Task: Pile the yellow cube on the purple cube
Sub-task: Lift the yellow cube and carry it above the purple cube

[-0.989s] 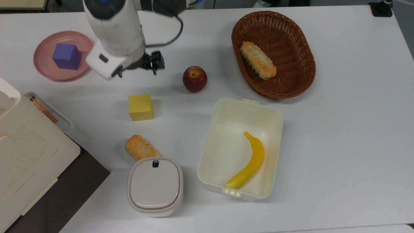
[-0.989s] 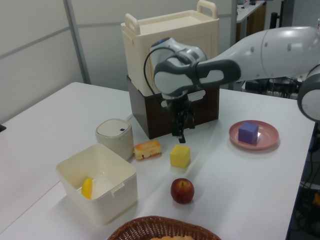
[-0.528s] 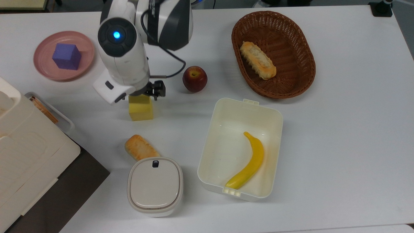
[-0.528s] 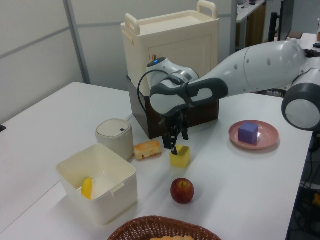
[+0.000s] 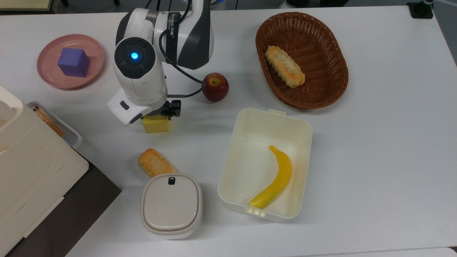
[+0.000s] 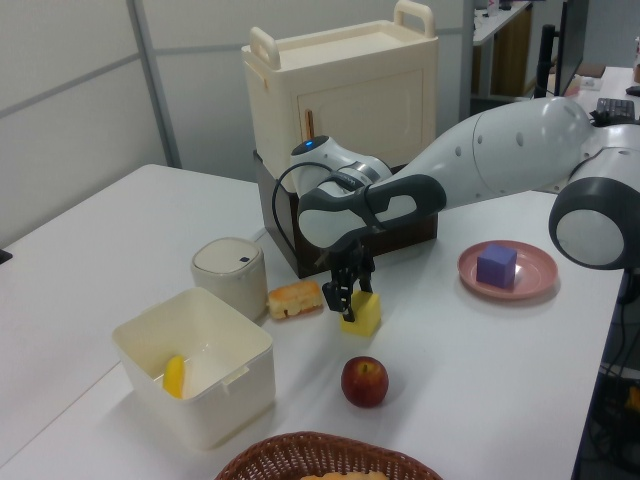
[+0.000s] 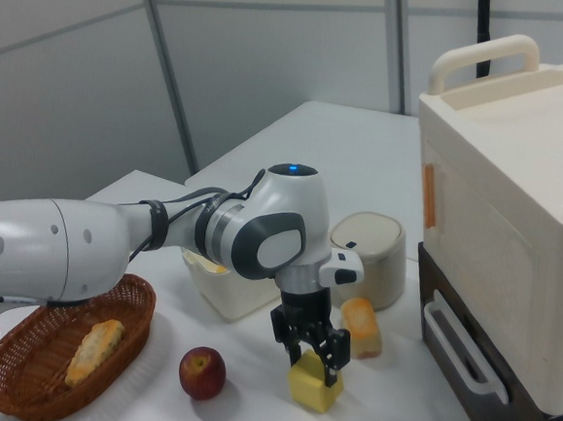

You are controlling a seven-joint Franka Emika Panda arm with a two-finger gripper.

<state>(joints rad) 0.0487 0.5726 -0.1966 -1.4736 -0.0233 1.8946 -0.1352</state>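
The yellow cube (image 5: pixel 156 126) sits on the white table, its upper part hidden under my gripper (image 5: pixel 159 115) in the top view. In the right view my gripper (image 7: pixel 312 361) is low over the yellow cube (image 7: pixel 314 389), open, with a finger down on either side of its top. The left view shows the gripper (image 6: pixel 347 300) at the yellow cube (image 6: pixel 364 314) too. The purple cube (image 5: pixel 73 62) rests on a pink plate (image 5: pixel 95 48) at the top view's upper left, apart from the arm; the left view has the purple cube (image 6: pixel 496 265) at its right.
A red apple (image 5: pixel 215 86) lies just right of the arm in the top view. A bread roll (image 5: pixel 154 162) and a round lidded container (image 5: pixel 171 205) sit below the cube. A white box (image 5: pixel 300 125) holds a banana (image 5: pixel 274 177). A wicker basket (image 5: pixel 335 57) holds bread. A cream case (image 5: pixel 32 171) fills the left.
The arm swung from near the plate down over the yellow cube and lowered, bringing the fingers around the cube's top. The cube stayed in place.
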